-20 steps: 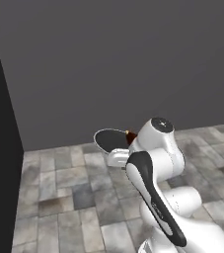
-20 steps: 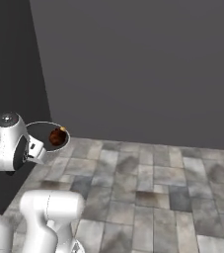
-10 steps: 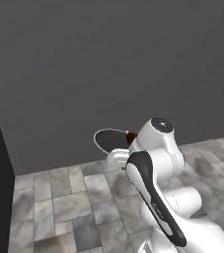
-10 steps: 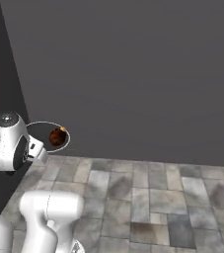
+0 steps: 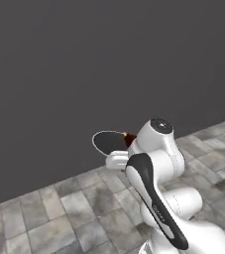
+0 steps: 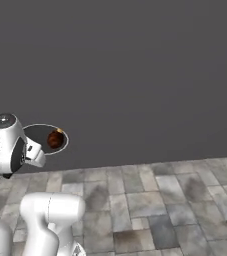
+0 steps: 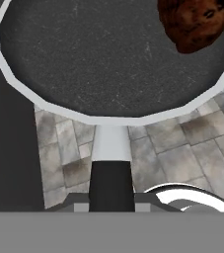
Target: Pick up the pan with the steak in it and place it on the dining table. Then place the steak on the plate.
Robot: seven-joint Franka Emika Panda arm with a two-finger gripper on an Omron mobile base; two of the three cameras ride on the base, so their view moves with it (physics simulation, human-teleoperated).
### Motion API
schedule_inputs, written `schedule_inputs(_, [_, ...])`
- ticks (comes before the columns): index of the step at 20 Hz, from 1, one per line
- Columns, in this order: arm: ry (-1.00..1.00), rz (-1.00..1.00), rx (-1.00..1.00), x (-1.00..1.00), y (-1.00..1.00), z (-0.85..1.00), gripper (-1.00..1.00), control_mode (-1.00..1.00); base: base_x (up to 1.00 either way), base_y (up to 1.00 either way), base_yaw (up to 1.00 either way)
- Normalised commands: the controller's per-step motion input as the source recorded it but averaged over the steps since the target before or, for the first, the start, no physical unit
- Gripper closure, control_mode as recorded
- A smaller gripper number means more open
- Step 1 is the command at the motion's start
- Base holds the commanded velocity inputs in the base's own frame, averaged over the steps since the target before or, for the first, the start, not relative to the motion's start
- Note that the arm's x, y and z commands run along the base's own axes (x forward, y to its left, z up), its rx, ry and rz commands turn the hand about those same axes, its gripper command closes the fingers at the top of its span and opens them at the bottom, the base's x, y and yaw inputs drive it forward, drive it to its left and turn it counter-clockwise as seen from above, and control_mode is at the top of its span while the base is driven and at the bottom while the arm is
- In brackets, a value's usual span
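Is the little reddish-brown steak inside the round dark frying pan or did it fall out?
Inside. The reddish-brown steak lies on the dark floor of the round frying pan, near its pale rim, while the pan is carried above the tiled floor.

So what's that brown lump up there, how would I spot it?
Start at the white robot arm in front of the dark grey wall. Its pincer holds the short black handle of a small round dark frying pan with a pale rim above the grey stone-tiled floor. The lumpy reddish-brown steak sits inside near the rim, the only thing in the pan.

Pan (image 7: 108,54) level, aloft above floor; steak (image 7: 195,22) near rim.
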Motion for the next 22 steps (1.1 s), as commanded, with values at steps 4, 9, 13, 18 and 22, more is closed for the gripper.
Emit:
schedule_inputs(4, [0.0, 0.0, 0.0, 0.0, 0.0, 0.0, 1.0, 1.0, 0.0, 0.0, -0.5])
schedule_inputs(9, [0.0, 0.0, 0.0, 0.0, 0.0, 0.0, 1.0, 1.0, 0.0, 0.0, -0.5])
schedule_inputs(13, [0.0, 0.0, 0.0, 0.0, 0.0, 0.0, 1.0, 1.0, 0.0, 0.0, -0.5])
schedule_inputs(18, [0.0, 0.0, 0.0, 0.0, 0.0, 0.0, 1.0, 1.0, 0.0, 0.0, -0.5])
schedule_inputs(22, [0.0, 0.0, 0.0, 0.0, 0.0, 0.0, 1.0, 1.0, 0.0, 0.0, -0.5])
